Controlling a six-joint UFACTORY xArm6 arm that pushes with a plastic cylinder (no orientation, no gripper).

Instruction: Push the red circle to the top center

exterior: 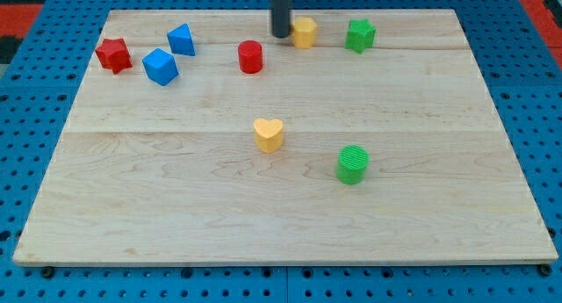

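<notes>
The red circle (pixel 250 56) is a short red cylinder on the wooden board (pixel 176 180), left of the top centre. My tip (pixel 279 35) stands near the view's top centre, just up and right of the red circle with a small gap between them. The tip is close to the left side of a yellow block (pixel 305 32); I cannot tell if they touch.
A green star (pixel 359 35) sits right of the yellow block. A red star (pixel 113 54), a blue cube (pixel 161 66) and a blue triangle (pixel 181 39) are at the top left. A yellow heart (pixel 269 134) and a green cylinder (pixel 353 164) lie mid-board.
</notes>
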